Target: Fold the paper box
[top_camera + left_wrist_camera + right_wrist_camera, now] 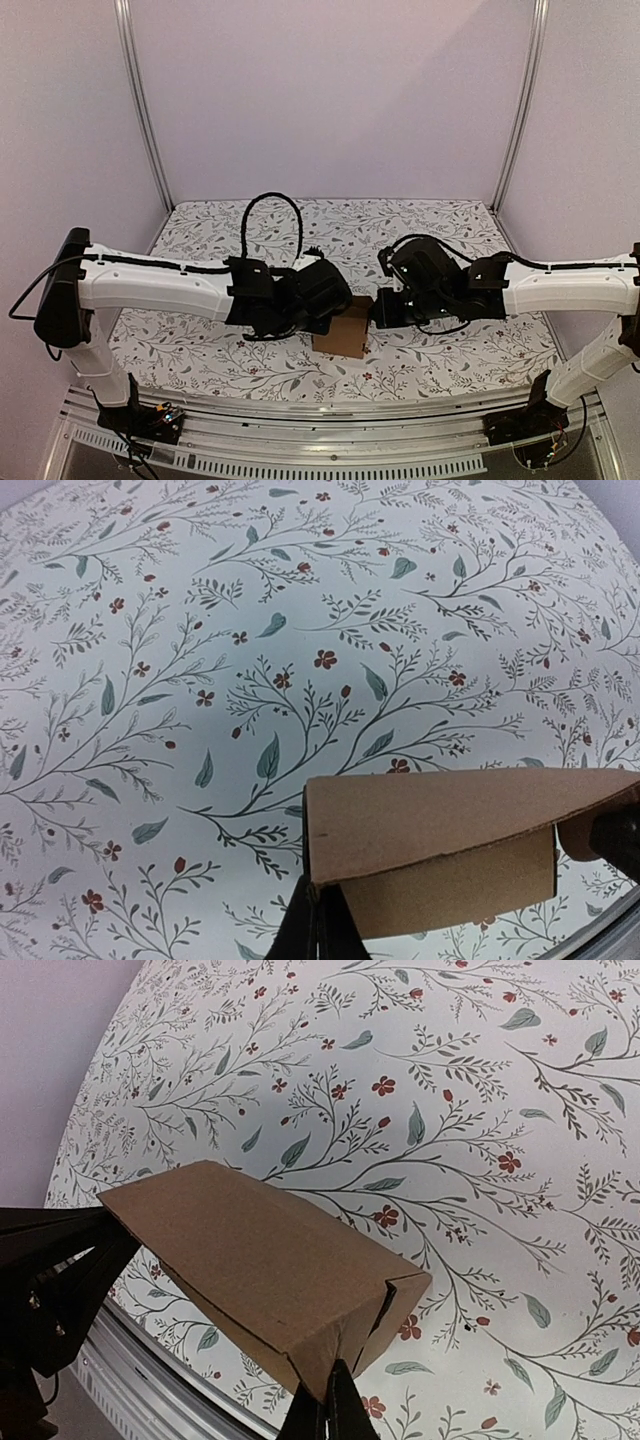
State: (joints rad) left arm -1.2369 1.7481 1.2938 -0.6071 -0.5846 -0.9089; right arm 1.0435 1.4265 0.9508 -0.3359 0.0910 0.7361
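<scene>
So the biggest thing here is the floral cloth [450,350] covering the table, and everything else sits over it. The left arm [150,285] reaches in across the cloth's left side and the right arm [570,285] comes in across its right side, both roughly level, and they meet over the near-middle strip of the cloth.

Right where they meet is the paper box [340,330]. It's plain brown cardboard, already looking like a small carton instead of a flat sheet. From the wrist views it looks tilted and held a bit off the cloth, not lying flat on it. One panel hangs lower than the top face in the left wrist view.

The left gripper [322,915] has its fingers pressed together on the box's lower corner edge, pinching the cardboard. Same deal with the right gripper [325,1400]: its fingers are closed tight on the bottom corner of the box on its side.
</scene>
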